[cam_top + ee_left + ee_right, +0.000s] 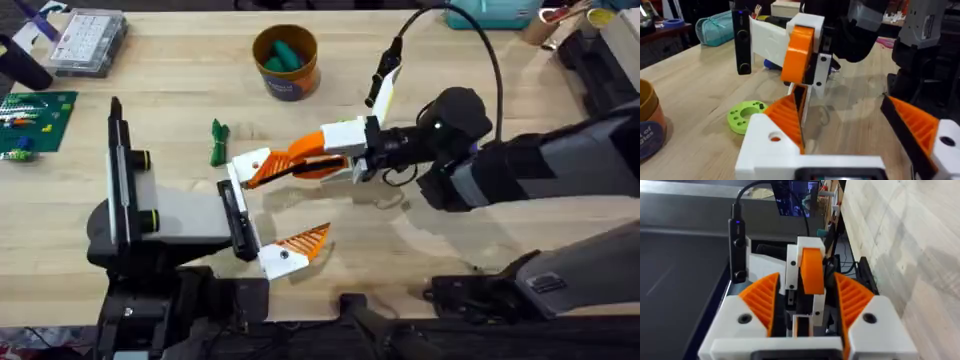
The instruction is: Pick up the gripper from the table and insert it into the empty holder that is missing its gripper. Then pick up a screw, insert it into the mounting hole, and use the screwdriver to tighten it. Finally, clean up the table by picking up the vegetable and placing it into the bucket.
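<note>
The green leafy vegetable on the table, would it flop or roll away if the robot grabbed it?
The vegetable looks thin and leafy, so it probably bends a little when squeezed. Its flat, ragged shape lying on the table suggests it would slide rather than roll. It looks small beside the bucket, so it is likely very light.

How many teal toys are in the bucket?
2. Both lie in the bucket: one toy in the middle, another by its left rim. More may hide underneath.
</note>
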`<state>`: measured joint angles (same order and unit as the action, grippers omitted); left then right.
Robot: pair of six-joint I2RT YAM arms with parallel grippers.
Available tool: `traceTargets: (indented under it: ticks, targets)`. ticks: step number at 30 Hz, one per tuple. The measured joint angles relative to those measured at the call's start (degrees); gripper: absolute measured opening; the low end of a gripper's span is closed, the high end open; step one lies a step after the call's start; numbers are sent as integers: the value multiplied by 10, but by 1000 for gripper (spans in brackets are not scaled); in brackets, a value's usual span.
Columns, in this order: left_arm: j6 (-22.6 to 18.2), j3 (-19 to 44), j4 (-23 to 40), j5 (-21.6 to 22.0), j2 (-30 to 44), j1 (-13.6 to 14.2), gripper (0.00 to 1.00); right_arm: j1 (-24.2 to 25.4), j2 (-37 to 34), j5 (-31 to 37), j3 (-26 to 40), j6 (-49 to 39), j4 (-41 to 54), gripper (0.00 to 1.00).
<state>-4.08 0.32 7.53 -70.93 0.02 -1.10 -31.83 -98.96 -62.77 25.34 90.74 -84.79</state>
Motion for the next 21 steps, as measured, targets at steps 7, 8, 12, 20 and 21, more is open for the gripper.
traceTargets:
  ticks: [7,8,12,20,21]
  targets:
    - [0,0,0,0,0,0,986,0,0,4,0,-7,0,293]
    - [0,0,0,0,0,0,986,0,0,4,0,-7,1,252]
    - [-2,0,0,0,0,0,986,0,0,5,0,-7,7,17]
    - [-2,0,0,1,0,0,986,0,0,6,0,-8,7,15]
    - [-2,0,0,1,0,0,986,0,0,7,-1,-8,6,15]
